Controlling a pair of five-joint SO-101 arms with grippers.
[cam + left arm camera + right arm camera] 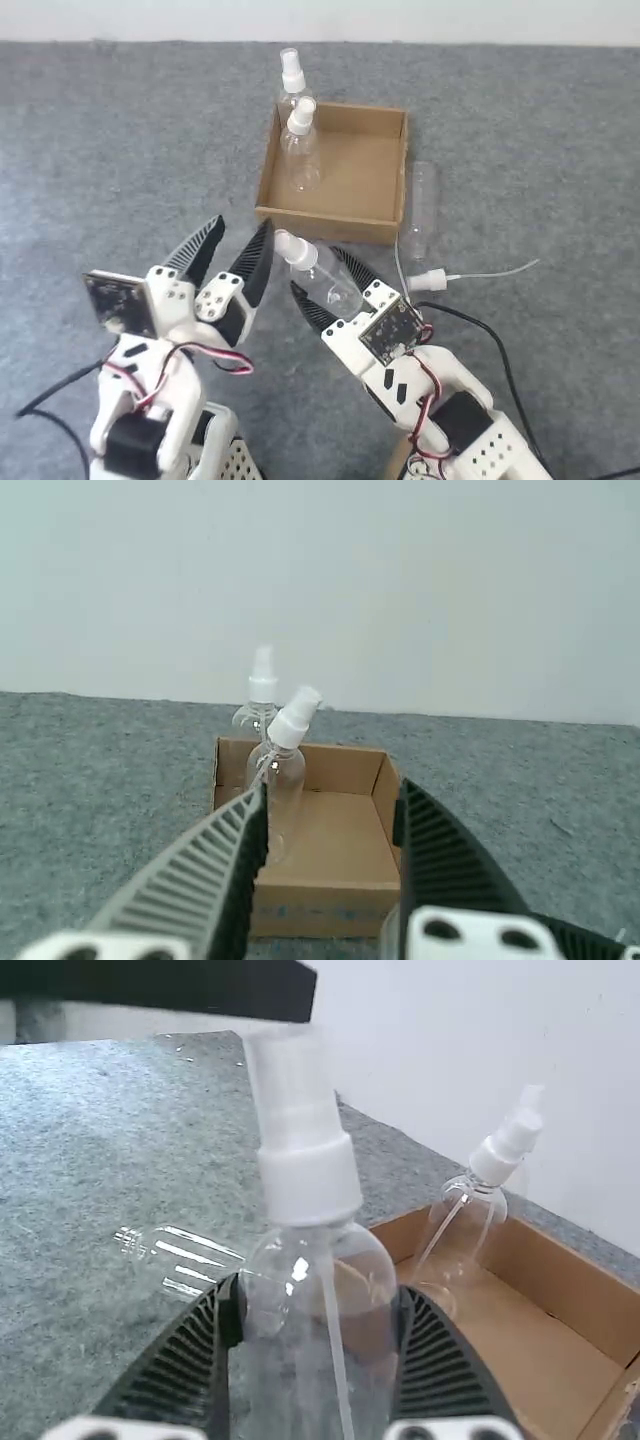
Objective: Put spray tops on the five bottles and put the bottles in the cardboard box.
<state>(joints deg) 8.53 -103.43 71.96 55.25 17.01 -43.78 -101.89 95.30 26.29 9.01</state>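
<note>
The left gripper (243,232) hung over the tabletop (120,150) with its jaws spread and nothing between them, pointed toward the cardboard box (330,222). Beside it, the right gripper (314,268) had its jaws pinching the body of a capped bottle (328,283), which was tilted just short of the box's near wall. That bottle looked light, thin-walled and smooth, so it would likely slip or dent. The round body below the shoulder seemed the place to hold it, not its spray top (290,247). A second capped bottle (302,150) stood inside the box at its left side, and a third (291,75) seemed to stand in its far left corner. Right of the box lay a topless bottle (422,205), with a loose spray top (430,280) and its thin tube near it. The high view gave this layout. The right wrist view made the pinch on the body plain, and the left wrist view set the third bottle inside the box wall.
</note>
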